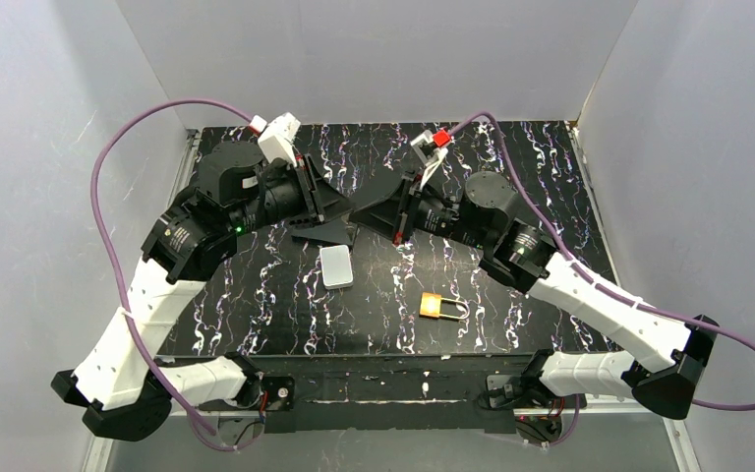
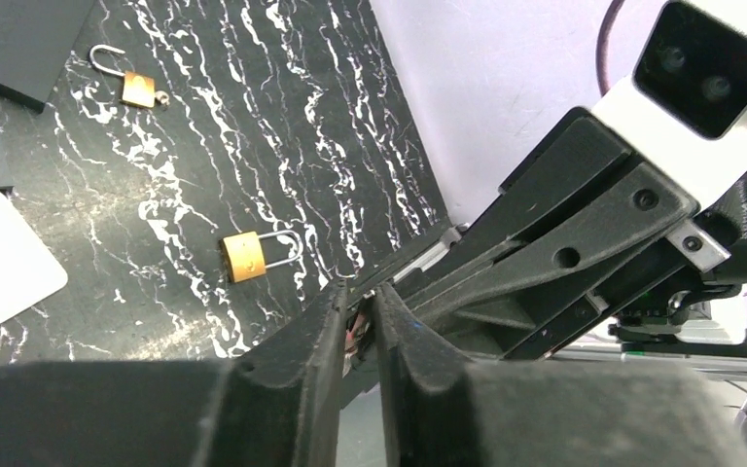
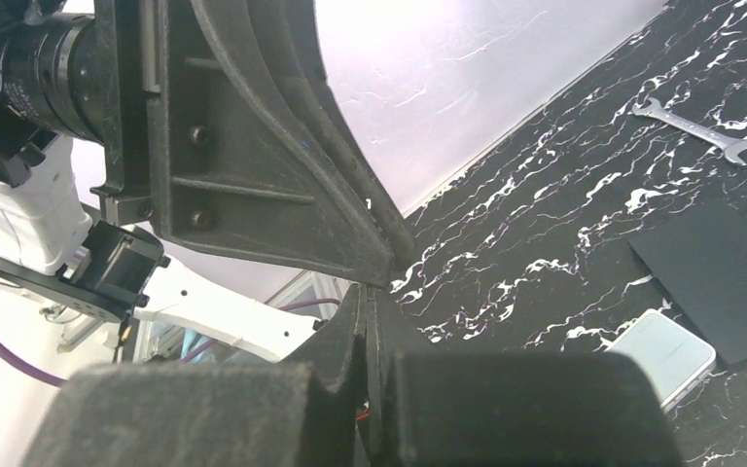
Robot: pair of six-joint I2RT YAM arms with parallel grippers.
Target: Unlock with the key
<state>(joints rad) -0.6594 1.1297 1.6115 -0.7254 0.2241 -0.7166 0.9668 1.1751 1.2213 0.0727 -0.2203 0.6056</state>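
I find the left gripper (image 1: 344,209) and right gripper (image 1: 364,212) meeting tip to tip above the table (image 1: 256,320). I judge this a handover, made to regrip the key for insertion. The left jaws are slightly open, with nothing gripped between them. The right jaws are pressed together. The padlock (image 1: 440,306) lies below them, toward the right arm's base. Its shackle is closed and nothing touches it.

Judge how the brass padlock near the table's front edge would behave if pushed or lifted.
The brass padlock looks solid metal, so probably rigid and heavy for its size. Lying flat, it would likely slide or spin when pushed, not roll. Its smooth faces may slip in a grip.
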